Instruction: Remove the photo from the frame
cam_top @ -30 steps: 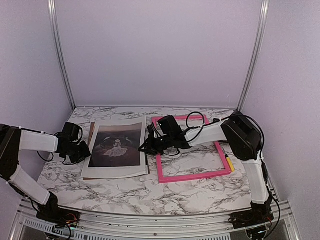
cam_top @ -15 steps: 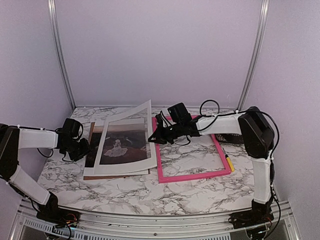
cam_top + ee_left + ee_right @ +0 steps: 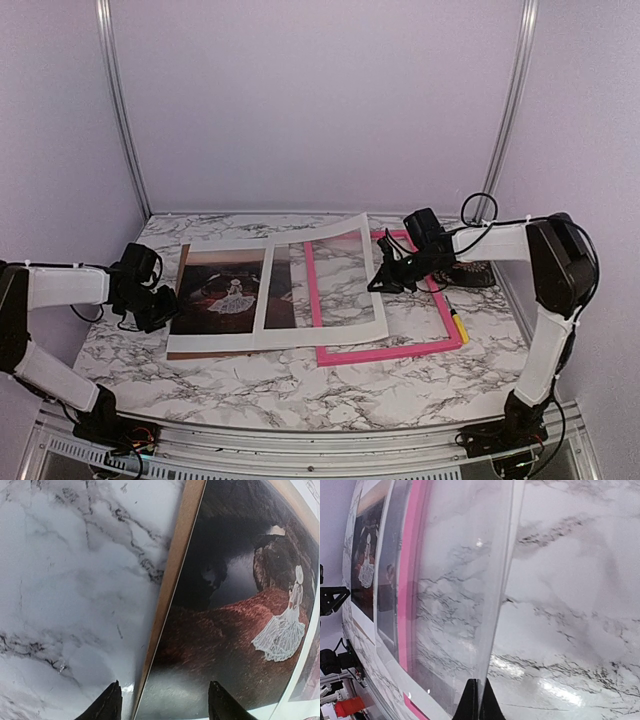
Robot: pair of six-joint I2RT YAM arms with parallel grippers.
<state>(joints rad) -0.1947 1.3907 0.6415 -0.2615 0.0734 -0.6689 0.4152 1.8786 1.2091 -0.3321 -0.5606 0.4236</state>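
The photo [image 3: 225,290], dark brownish-red with a small white figure, lies flat on the brown backing board [image 3: 183,262] at the left. The pink frame [image 3: 390,351] lies on the table to its right. My right gripper [image 3: 384,283] is shut on the right edge of a white mat sheet [image 3: 262,337] and holds it partly over the frame, its left part still across the photo's right side. In the right wrist view the closed gripper [image 3: 475,700] pinches the mat's edge [image 3: 500,580]. My left gripper [image 3: 165,706] is open, straddling the backing's edge and the photo's [image 3: 235,625] near corner.
A yellow-handled screwdriver [image 3: 458,325] lies by the frame's right side. A dark flat object [image 3: 472,273] lies under the right arm by the right wall. Marble tabletop [image 3: 280,385] runs along the front, with walls on three sides.
My right gripper has pulled the mat sheet to the right, off most of the photo and over the pink frame. The left gripper has barely moved.
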